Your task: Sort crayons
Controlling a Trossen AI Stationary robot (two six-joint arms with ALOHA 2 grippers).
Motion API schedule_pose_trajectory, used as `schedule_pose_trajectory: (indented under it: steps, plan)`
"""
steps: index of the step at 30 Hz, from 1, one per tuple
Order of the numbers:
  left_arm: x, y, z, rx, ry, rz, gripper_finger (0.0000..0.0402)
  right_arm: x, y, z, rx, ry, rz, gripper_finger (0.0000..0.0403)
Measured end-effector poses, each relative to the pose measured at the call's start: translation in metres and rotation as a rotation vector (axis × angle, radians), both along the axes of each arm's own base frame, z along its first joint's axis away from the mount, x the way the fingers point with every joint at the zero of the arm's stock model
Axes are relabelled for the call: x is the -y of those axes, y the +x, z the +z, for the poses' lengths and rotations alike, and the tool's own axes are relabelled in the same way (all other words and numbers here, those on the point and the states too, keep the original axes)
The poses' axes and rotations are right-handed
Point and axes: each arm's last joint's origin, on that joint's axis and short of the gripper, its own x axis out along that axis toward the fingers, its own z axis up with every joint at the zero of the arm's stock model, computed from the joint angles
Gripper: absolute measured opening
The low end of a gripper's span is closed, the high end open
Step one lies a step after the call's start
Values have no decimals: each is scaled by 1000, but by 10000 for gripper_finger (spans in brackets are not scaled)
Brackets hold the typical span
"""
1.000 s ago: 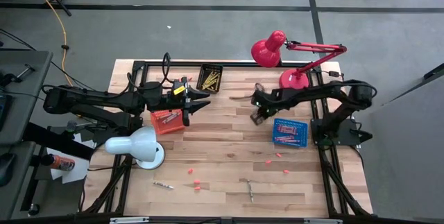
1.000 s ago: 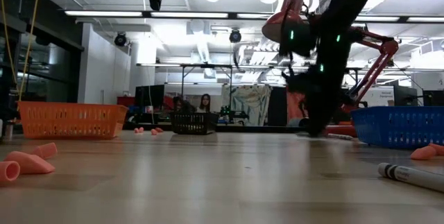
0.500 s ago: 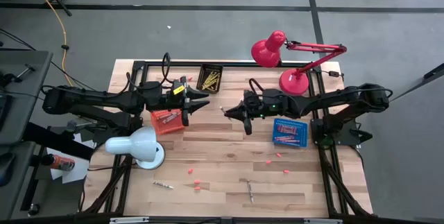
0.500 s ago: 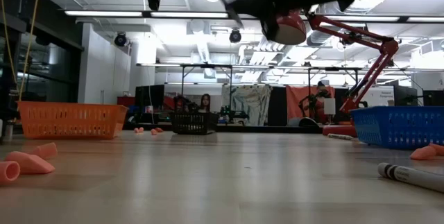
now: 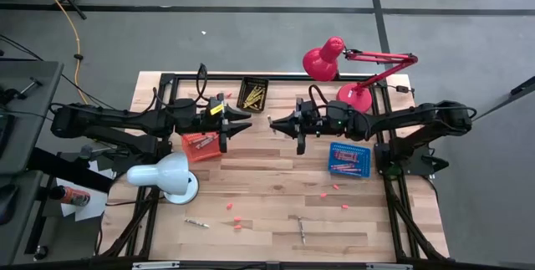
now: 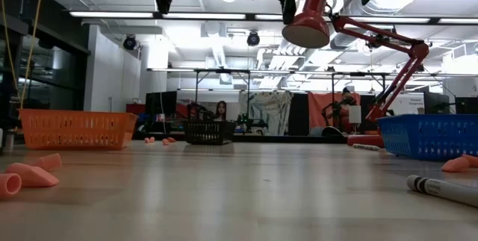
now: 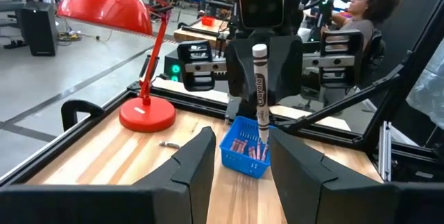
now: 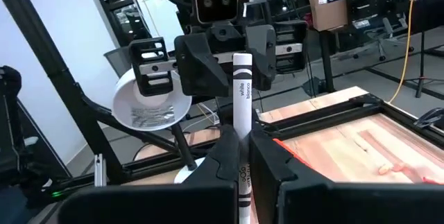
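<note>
I see my right gripper (image 5: 276,123) pinched tight on a white crayon (image 8: 241,92), raised above the table's (image 5: 276,178) far middle. My left gripper (image 5: 247,122) faces it, fingers parted, holding nothing.

Probably a robotics lab: concrete floor (image 5: 251,44), workbenches (image 6: 224,73), ceiling strip lights (image 6: 149,14).

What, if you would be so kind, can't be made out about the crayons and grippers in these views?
- Low view: both grippers are cut off by the top edge.
- High view: crayons in the black bin and blue basket are too small to count.
- Right wrist view: the white crayon in the right gripper runs off the bottom edge.
</note>
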Motion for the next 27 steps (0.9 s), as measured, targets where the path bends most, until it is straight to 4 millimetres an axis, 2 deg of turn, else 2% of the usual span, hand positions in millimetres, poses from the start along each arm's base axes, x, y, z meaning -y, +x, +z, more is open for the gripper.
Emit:
schedule_pose_trajectory:
  steps: [21,24,27]
  plan:
    - [0,0,-1,-10,0,2,124,0,0,0,-4,0,8,0]
    - [0,0,2,20,1,3,124,0,0,-7,-74,-19,8,2]
    - [0,0,6,68,4,11,124,0,4,-25,-195,-43,12,3]
